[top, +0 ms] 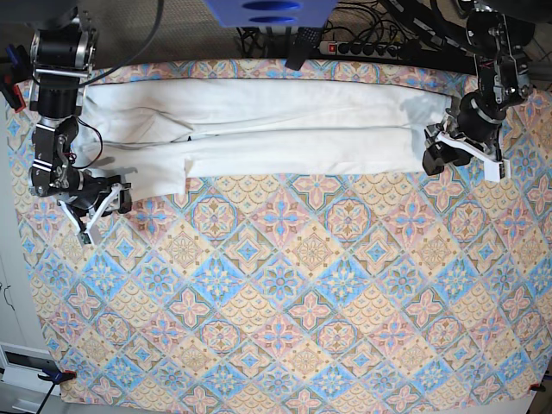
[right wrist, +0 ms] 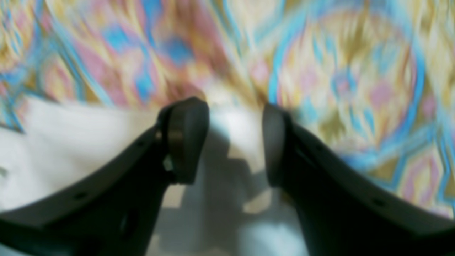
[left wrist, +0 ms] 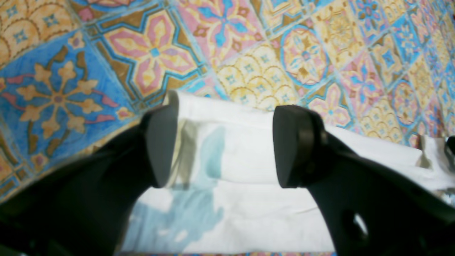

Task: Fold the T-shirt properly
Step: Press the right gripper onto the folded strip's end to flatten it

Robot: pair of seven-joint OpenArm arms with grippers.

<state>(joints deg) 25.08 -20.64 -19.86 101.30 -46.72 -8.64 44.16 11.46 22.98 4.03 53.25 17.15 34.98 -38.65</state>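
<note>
The T-shirt (top: 259, 129) lies as a long white band across the top of the base view, folded lengthwise, on a counter (top: 285, 293) covered with a patterned cloth of blue, pink and yellow tiles. A fold line runs along its length, and a lower flap ends in a step near the left third of the frame.

The left tool (top: 444, 148) sits at the right end of the band. In its wrist view the two dark fingers (left wrist: 295, 145) stand wide apart over the shirt's edge, with white cloth and a faint bluish shadow showing between them; nothing is pinched, so it is released.

The right tool (top: 108, 198) is at the lower left corner of the shirt. Its wrist view is blurred; the fingers (right wrist: 186, 138) stand apart above white cloth, gripping nothing.
</note>
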